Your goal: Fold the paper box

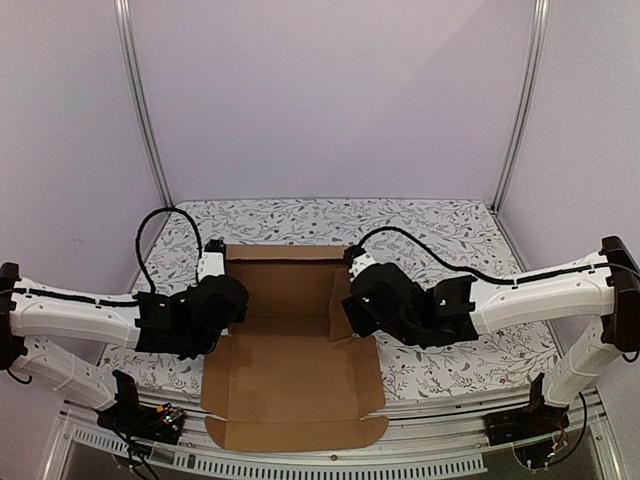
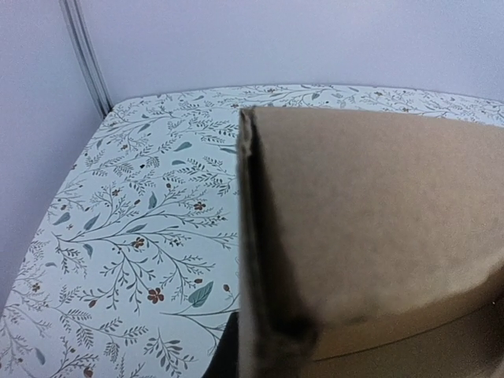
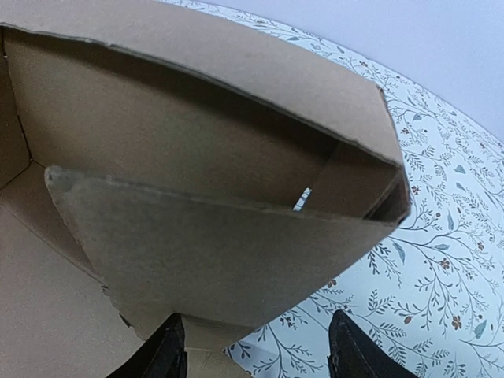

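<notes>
The paper box [image 1: 290,370] is lying at the middle of the table [image 1: 450,230], half raised. Its back wall is standing at 12 o'clock, and its flat lid panel is stretching toward 6 o'clock, with the rounded tabs reaching past the table's near edge. A broad band of flowered tabletop is showing beyond the back wall at 12 o'clock. Narrower strips are showing at 9 and 3 o'clock, running out to the enclosure's posts and walls.

The left arm is reaching in from 9 o'clock, forearm nearly level. The left gripper [image 1: 225,300] is sitting on the box's left side wall. In the left wrist view that wall's raw edge [image 2: 252,236] is running straight down to where the fingers meet. The fingers are hardly showing, but the gripper is closed narrowly, pinching the wall.

The right arm is coming in from 3 o'clock in mirrored fashion, its wrist bending down at the right side wall. The right gripper [image 3: 258,319] is standing wide, one finger [image 3: 169,350] on either side of a tilted side flap [image 3: 213,260], which is leaning inward in front of the corner.
</notes>
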You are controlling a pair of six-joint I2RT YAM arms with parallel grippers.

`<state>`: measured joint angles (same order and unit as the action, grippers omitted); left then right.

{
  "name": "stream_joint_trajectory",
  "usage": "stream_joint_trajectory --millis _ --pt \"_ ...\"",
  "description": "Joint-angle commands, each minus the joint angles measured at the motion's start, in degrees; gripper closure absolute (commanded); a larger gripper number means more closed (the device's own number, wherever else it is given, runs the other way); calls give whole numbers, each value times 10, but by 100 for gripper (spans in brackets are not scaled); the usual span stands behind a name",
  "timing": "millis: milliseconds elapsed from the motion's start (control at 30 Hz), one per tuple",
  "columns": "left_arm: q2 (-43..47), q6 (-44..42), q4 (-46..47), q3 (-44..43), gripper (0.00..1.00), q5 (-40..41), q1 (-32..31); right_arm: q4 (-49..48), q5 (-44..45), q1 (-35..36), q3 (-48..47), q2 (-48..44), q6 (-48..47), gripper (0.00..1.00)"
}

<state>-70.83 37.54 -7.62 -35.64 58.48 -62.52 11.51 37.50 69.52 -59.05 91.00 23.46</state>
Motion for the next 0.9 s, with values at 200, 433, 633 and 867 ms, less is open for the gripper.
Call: stream_joint_trajectory --millis 200,433,633,867 --pt "13 2 19 5 100 -9 -12 -104 -122 -38 34 -27 -27 40" --pt "12 3 20 4 100 -13 -12 -110 -117 -46 12 2 -21 41" --pt "15 14 15 5 100 -11 -13 -110 -84 -45 3 27 8 44" --pt "13 37 14 10 100 -17 -14 -162 -58 -45 8 56 42 52"
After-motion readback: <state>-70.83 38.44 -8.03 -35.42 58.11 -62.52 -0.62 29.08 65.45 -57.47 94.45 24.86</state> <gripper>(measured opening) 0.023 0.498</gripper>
